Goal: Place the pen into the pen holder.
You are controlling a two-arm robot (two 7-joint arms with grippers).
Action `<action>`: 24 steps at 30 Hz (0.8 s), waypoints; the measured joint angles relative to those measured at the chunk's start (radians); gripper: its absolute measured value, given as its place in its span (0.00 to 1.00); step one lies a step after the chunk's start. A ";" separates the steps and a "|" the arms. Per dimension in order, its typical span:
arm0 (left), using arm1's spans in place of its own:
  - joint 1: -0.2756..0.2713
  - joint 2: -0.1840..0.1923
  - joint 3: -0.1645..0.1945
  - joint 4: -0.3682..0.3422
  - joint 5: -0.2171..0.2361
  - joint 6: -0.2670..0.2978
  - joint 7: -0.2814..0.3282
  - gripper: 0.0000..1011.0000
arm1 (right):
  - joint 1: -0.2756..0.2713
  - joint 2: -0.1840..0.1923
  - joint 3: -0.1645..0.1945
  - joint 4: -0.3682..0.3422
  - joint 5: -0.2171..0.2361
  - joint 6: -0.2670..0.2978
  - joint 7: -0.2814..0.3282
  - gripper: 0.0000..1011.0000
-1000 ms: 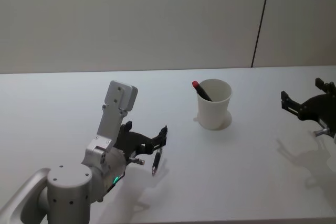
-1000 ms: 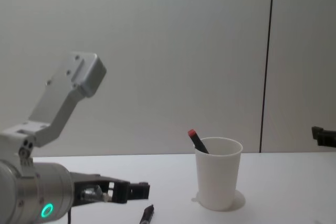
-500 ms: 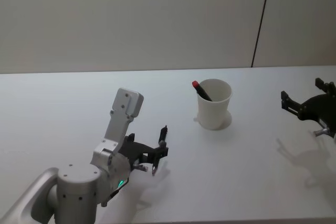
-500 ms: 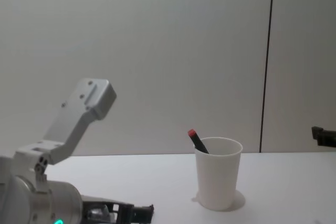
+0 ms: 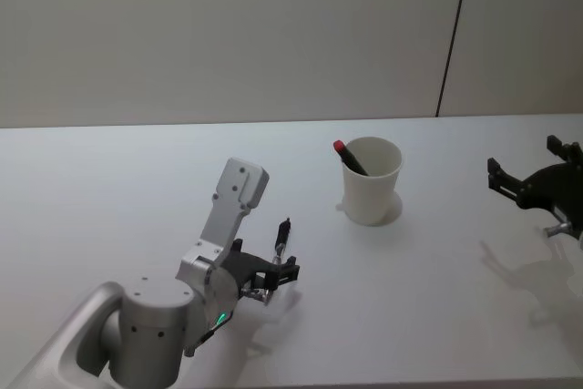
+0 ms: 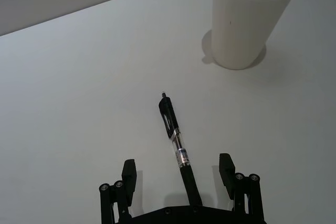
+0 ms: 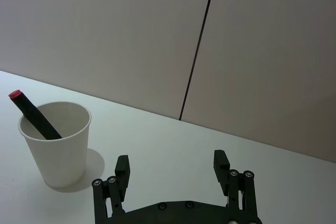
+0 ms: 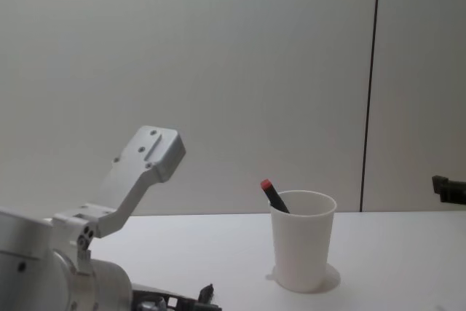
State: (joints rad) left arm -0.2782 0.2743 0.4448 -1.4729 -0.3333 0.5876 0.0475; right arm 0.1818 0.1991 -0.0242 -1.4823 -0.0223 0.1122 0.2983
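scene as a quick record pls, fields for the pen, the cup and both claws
pen: black, lying flat on the table, apart from the cup
pen holder: white paper cup, upright, with a red-capped marker leaning inside
left claw: open, low over the table, one finger on either side of the pen's near end, not closed on it
right claw: open, idle at the table's right side
task state: pen not yet in the holder

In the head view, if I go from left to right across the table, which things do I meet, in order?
Left gripper, open astride the black pen → pen holder, a white cup → right gripper, open, at the right edge.
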 joint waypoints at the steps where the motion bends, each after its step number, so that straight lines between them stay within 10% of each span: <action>1: -0.002 -0.002 0.000 0.003 0.004 0.002 -0.002 0.99 | 0.000 0.000 0.000 0.000 0.000 0.000 0.000 0.99; 24: -0.044 -0.038 0.008 0.063 0.075 0.055 -0.037 0.99 | 0.000 0.000 0.000 0.000 0.000 0.000 0.000 0.99</action>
State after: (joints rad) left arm -0.3220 0.2362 0.4526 -1.4101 -0.2585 0.6428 0.0109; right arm 0.1819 0.1991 -0.0242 -1.4823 -0.0224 0.1122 0.2983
